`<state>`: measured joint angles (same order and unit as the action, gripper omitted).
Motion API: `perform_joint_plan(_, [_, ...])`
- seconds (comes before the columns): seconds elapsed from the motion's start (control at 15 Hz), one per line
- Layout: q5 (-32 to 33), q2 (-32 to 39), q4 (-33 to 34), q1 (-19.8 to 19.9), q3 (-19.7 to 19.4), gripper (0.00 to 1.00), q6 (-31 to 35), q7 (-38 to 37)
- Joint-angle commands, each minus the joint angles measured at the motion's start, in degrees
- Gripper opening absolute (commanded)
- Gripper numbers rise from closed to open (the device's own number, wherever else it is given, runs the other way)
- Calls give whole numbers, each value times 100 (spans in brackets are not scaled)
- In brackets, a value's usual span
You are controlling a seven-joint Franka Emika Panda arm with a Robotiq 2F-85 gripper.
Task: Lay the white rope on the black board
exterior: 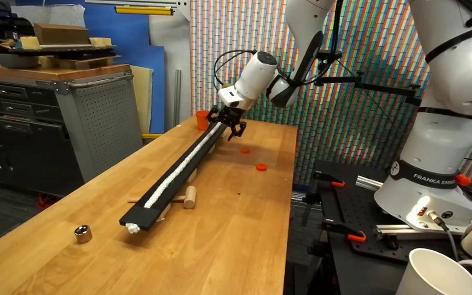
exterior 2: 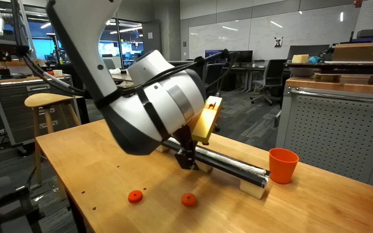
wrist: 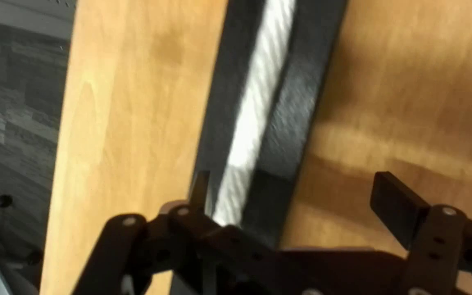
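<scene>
The white rope (exterior: 180, 167) lies lengthwise along the top of the long black board (exterior: 174, 186) in both exterior views; rope (exterior 2: 231, 160) and board (exterior 2: 227, 168) show there too. A short frayed rope end pokes out past a black band at the board's near end. My gripper (exterior: 227, 128) is over the board toward its far end. In the wrist view, my gripper (wrist: 292, 182) is open, its fingers wide apart with nothing between their tips. The left finger overlaps the board (wrist: 291, 119) beside the rope (wrist: 252, 114); the right finger is over the tabletop.
Pale blocks (exterior 2: 252, 188) hold the board above the wooden table. An orange cup (exterior 2: 283, 165) stands by the board's end. Two orange discs (exterior 2: 135, 196) lie on the table. A wooden mallet (exterior: 189, 197) is partly under the board, and a metal cylinder (exterior: 83, 234) stands nearby.
</scene>
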<state>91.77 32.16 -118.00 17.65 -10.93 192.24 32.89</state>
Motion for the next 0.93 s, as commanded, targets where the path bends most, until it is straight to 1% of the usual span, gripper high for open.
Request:
perform_joint_plan(0.0, [512,-503,-1023,62,-9,100,668,-164])
perform_joint_plan(0.07, [939,-495,-1076,-194,-292,100,948,-563])
perform_joint_plan(0.13, [1385,-496,-1104,-358,-476,100,1174,-966])
perform_joint_plan(0.27, [2272,-537,-945,-795,-961,100,1667,-1910])
perform_joint_plan(0.4, [2831,-587,-669,-1192,-1413,100,2235,-2712])
perform_joint_plan(0.47, [2320,-366,-861,-755,-989,100,1834,-1949])
perform_joint_plan(0.53, [2522,-430,-794,-926,-1177,100,2013,-2244])
perform_joint_plan(0.6, [2621,-488,-748,-1026,-1270,100,2082,-2402])
perform_joint_plan(0.87, [2647,-534,-733,-1103,-1304,100,2090,-2509])
